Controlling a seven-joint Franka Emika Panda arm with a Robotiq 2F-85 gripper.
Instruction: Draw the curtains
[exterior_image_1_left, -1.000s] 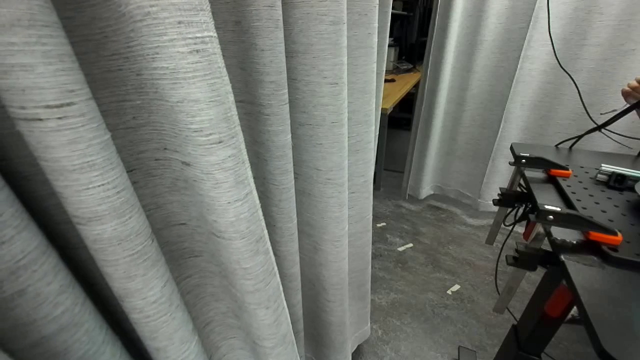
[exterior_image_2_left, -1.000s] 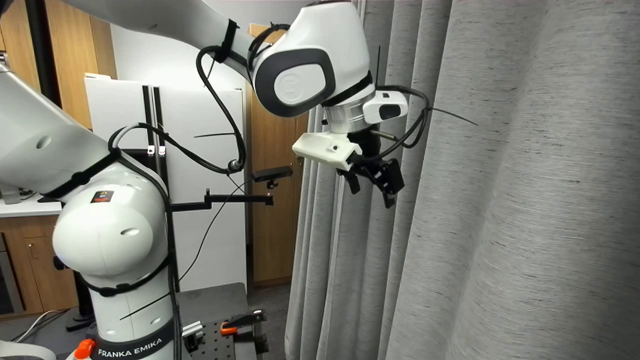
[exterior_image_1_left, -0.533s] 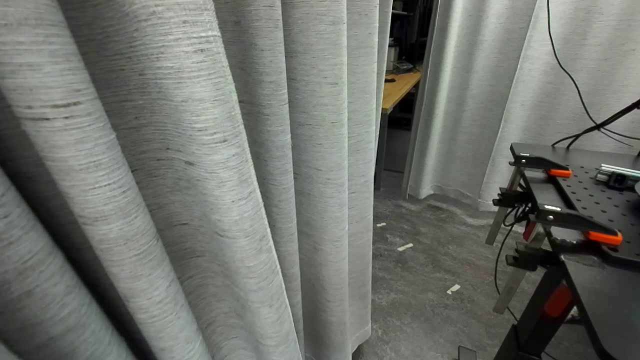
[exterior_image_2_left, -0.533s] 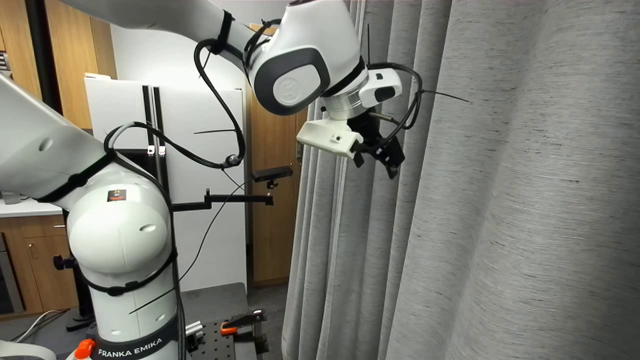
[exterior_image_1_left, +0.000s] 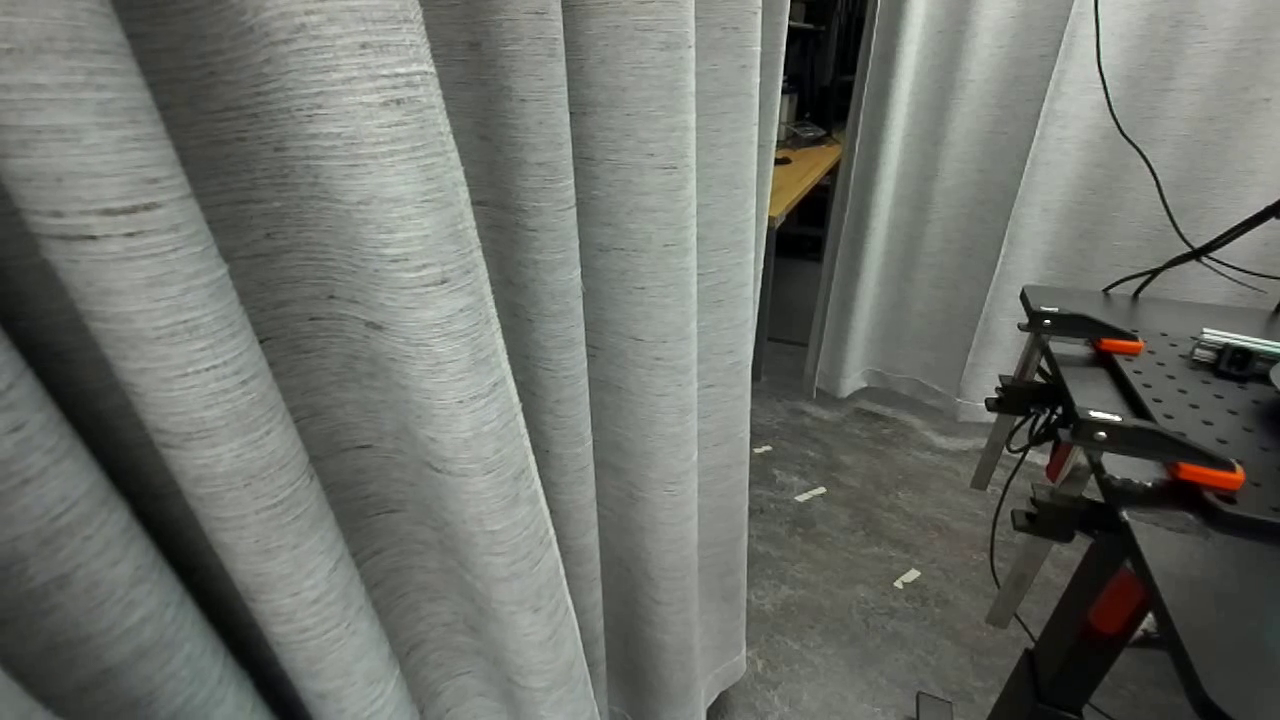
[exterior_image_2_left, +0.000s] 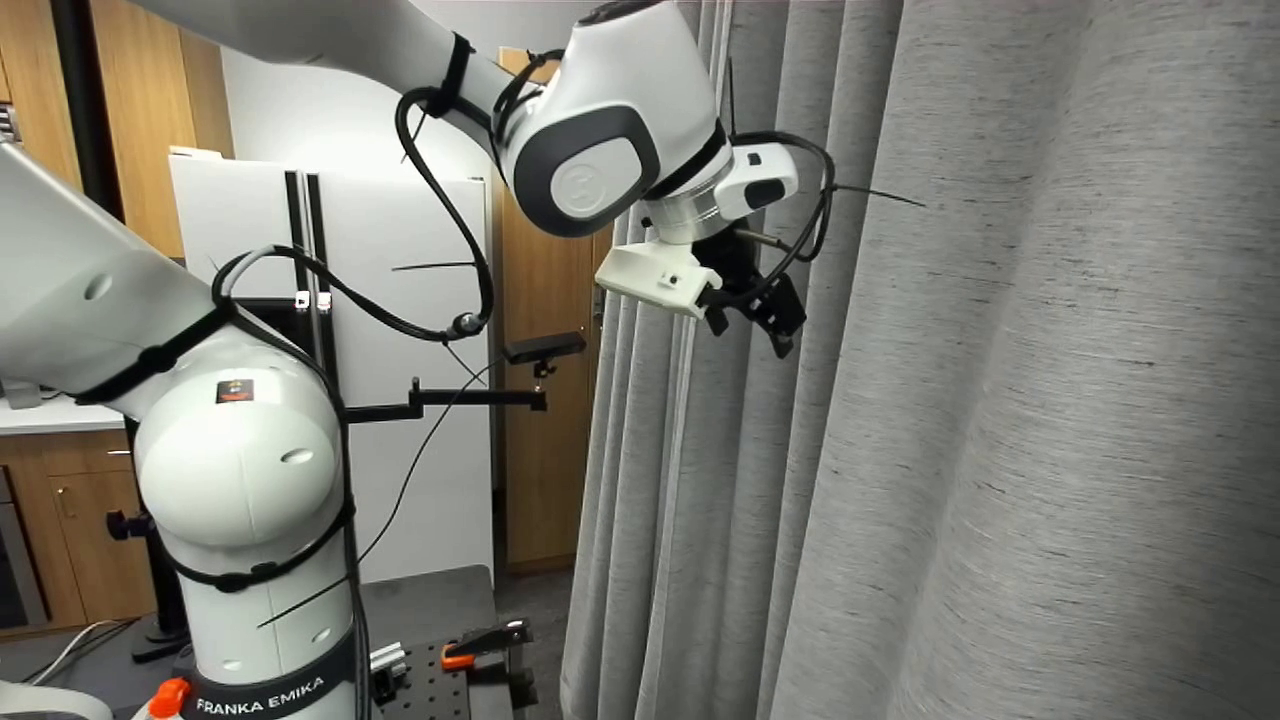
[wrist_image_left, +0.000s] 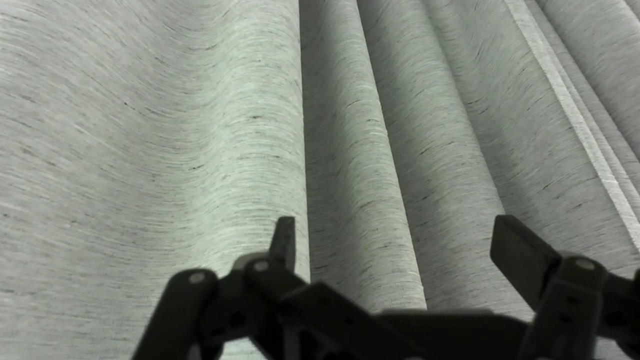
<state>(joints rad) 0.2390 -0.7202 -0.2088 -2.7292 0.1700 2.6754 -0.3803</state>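
Tall light grey curtains with fine dark streaks hang in deep vertical folds on the left of an exterior view. In an exterior view the same curtains fill the right half, and my black gripper points down in front of their folds. Seen from the wrist, the curtains fill the background, with a pale seam or edge strip on the right. There my gripper stands open, its fingers wide apart. Several folds show beyond the gap, but no cloth is pinched. Whether a finger touches fabric, I cannot tell.
Paler drapes hang further back, a wooden desk showing in the gap before them. A black perforated table carries orange-tipped clamps. A camera on a bar stands before the white fridge.
The gripper has risen and tilted, then drifted slightly left in an exterior view. The curtains' edge has swayed a little. A hand at the right edge of an exterior view is gone.
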